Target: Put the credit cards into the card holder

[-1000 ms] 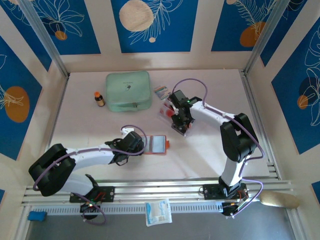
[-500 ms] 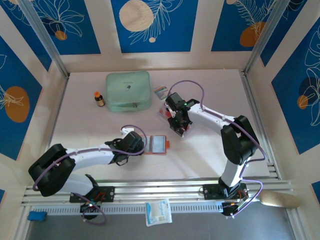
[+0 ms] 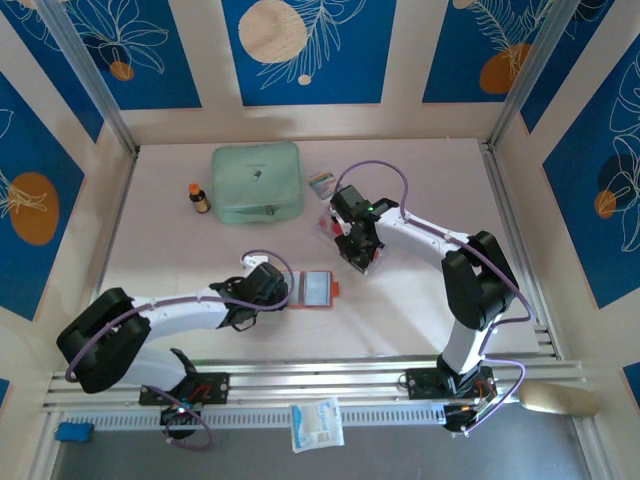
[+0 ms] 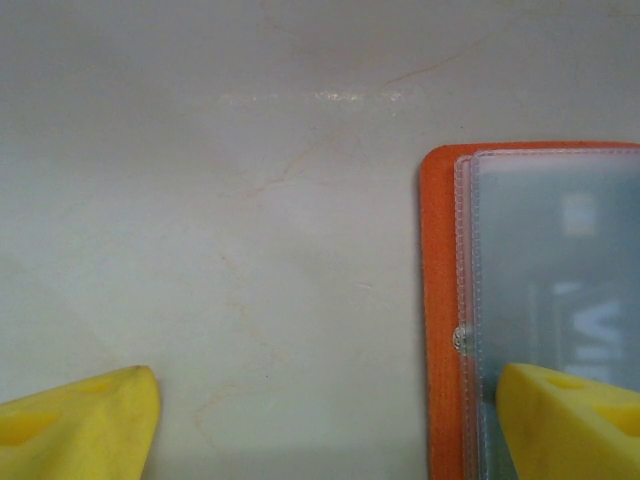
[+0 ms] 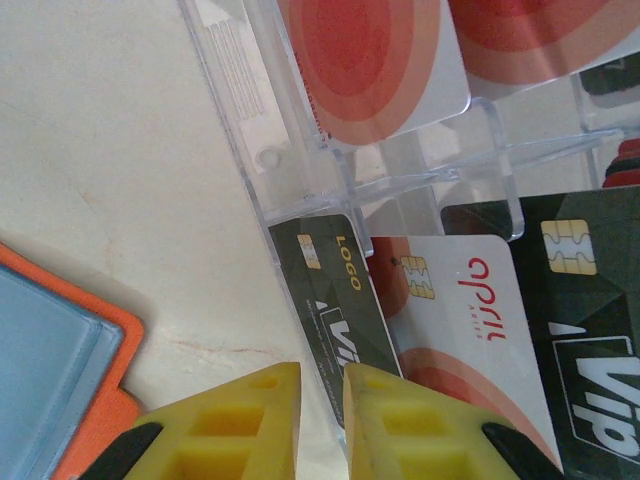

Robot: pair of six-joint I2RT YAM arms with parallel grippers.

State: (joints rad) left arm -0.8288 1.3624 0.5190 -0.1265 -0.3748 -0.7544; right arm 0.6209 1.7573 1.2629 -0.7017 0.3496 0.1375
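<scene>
Credit cards (image 5: 460,330) now lie under the right gripper (image 5: 322,425), grip unclear; left gripper (image 4: 322,390) stays spread wide.

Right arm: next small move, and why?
Likely close the right gripper on the black LOGO card and lift it away from the other cards. Its edge runs into the narrow slit between the jaws, though a grip isn't clear yet. The holder lies open, the open left gripper at its edge.
</scene>
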